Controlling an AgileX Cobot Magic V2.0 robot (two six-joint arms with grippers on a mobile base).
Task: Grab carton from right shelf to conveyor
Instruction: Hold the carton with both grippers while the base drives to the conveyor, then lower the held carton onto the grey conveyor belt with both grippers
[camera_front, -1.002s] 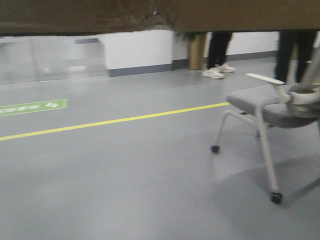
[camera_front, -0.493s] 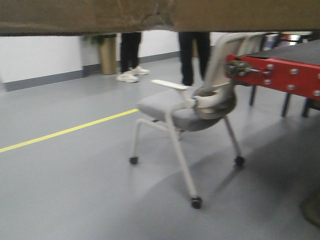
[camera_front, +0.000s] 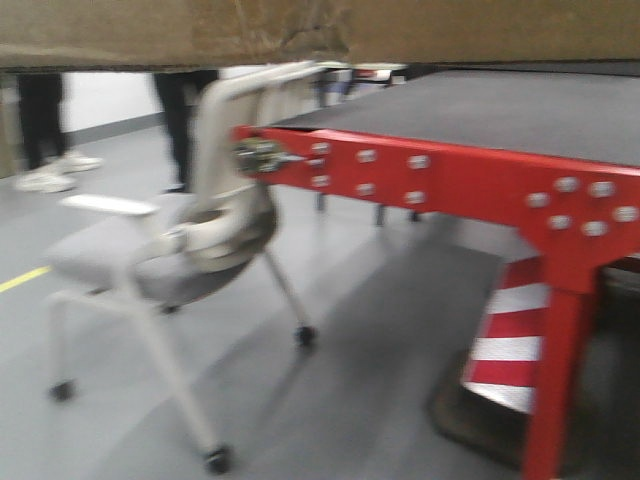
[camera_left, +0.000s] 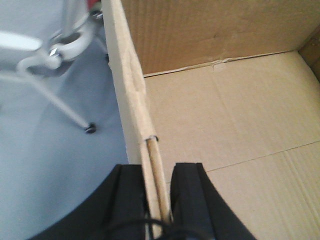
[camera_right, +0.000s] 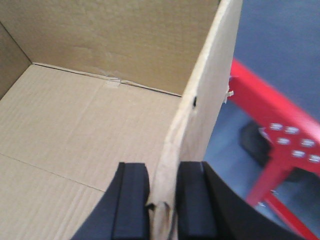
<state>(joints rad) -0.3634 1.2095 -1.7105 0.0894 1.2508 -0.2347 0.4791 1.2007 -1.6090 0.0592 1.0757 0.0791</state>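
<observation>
The brown carton (camera_front: 320, 30) hangs across the top of the front view, held in the air. My left gripper (camera_left: 156, 200) is shut on the carton's left wall (camera_left: 131, 95); the open inside of the carton (camera_left: 225, 120) lies to its right. My right gripper (camera_right: 162, 205) is shut on the carton's right wall (camera_right: 210, 90), with the inside of the carton (camera_right: 75, 115) to its left. The conveyor (camera_front: 500, 115), a dark belt on a red frame (camera_front: 430, 180), stands ahead on the right; it also shows in the right wrist view (camera_right: 280, 135). The right shelf is out of view.
A grey office chair on castors (camera_front: 170, 260) stands close against the conveyor's left end, also seen in the left wrist view (camera_left: 55, 55). A red-and-white striped cone (camera_front: 510, 340) sits under the conveyor. People's legs (camera_front: 40, 110) stand at the back left. Grey floor with a yellow line (camera_front: 20, 280).
The view has swung right: the chair slid from right to left in the frame, and the conveyor has come in and now fills the right half. The carton stays held at the top.
</observation>
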